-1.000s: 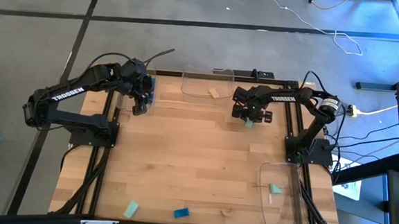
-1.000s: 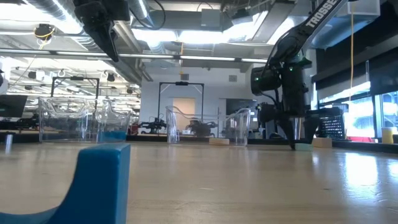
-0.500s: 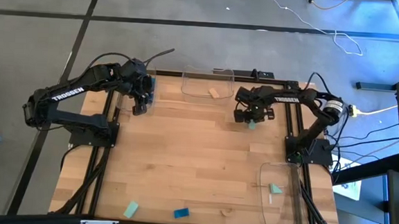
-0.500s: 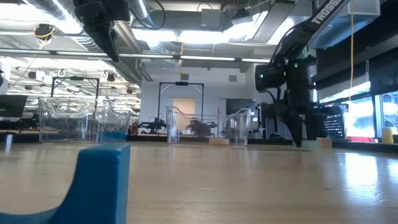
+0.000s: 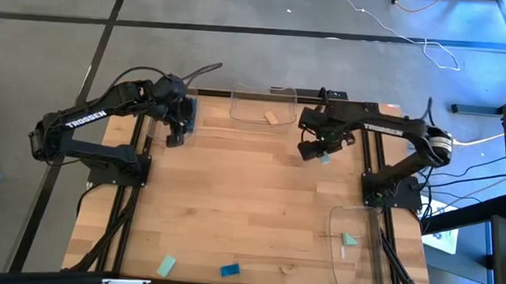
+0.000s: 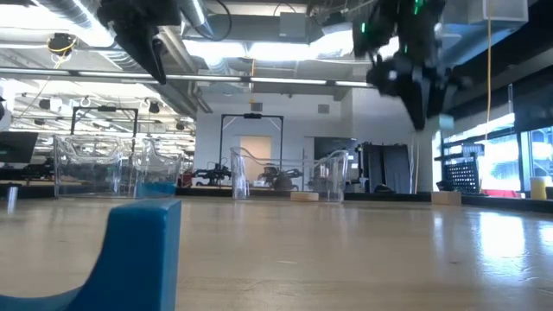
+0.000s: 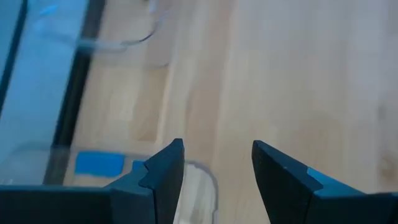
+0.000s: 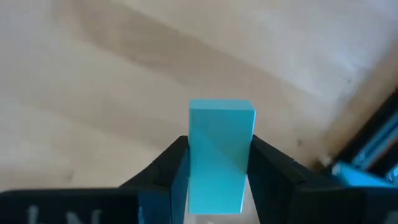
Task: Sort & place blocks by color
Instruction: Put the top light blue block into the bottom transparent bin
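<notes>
Along the bottom edge of the counter (image 5: 249, 203) lie a mint block (image 5: 166, 265) and a blue block (image 5: 229, 270). At lower right, a tray (image 5: 337, 270) holds one mint block (image 5: 348, 240). At upper right, the right hand (image 5: 321, 153) grips a mint block (image 8: 219, 155), raised. At upper left, the left hand (image 5: 176, 135) hangs open and empty.

My dark right jaws clamp a mint green block (image 8: 219, 155). A bright blue block (image 7: 99, 163) lies in the far-left clear tray (image 7: 37, 155). The table (image 5: 232, 202) is pale tan wood.
</notes>
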Motion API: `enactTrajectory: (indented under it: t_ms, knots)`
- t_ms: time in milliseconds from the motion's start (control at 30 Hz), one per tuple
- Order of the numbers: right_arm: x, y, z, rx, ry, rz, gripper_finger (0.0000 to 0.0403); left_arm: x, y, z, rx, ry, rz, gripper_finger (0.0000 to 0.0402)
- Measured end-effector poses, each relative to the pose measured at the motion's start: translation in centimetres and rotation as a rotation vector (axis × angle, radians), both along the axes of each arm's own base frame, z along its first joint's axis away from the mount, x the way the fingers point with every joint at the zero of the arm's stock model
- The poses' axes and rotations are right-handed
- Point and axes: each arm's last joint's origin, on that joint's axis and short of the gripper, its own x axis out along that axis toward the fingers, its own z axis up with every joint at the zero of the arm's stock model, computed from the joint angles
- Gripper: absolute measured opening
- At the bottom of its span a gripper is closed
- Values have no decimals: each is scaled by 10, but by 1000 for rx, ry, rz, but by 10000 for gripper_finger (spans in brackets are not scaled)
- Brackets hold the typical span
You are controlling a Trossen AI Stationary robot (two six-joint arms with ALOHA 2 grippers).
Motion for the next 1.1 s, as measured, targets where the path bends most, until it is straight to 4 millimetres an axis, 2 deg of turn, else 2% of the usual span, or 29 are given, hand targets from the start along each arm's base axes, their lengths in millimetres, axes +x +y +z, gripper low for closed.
enactTrajectory:
  t_ms: [133, 233, 500, 700, 900, 1100]
  knots:
    - [1, 30, 30, -11, -5, -30, 128, 2, -1, 1, -4, -36, -88, 181]
    - [-1, 55, 40, 6, 37, -51, 128, 3, -1, 2, -8, -49, -116, 181]
    - [-10, 127, 44, 127, 141, -167, 128, 3, -1, 2, 13, -48, -149, 181]
    - [-24, 174, 44, 170, 234, -286, 128, 4, -1, 3, 27, -53, -162, 181]
    - [-40, 211, 34, 195, 333, -423, 128, 5, 0, 4, 41, -61, -173, 181]
    - [-47, 240, 0, 253, 327, -478, 128, 5, 0, 4, 44, -65, -173, 181]
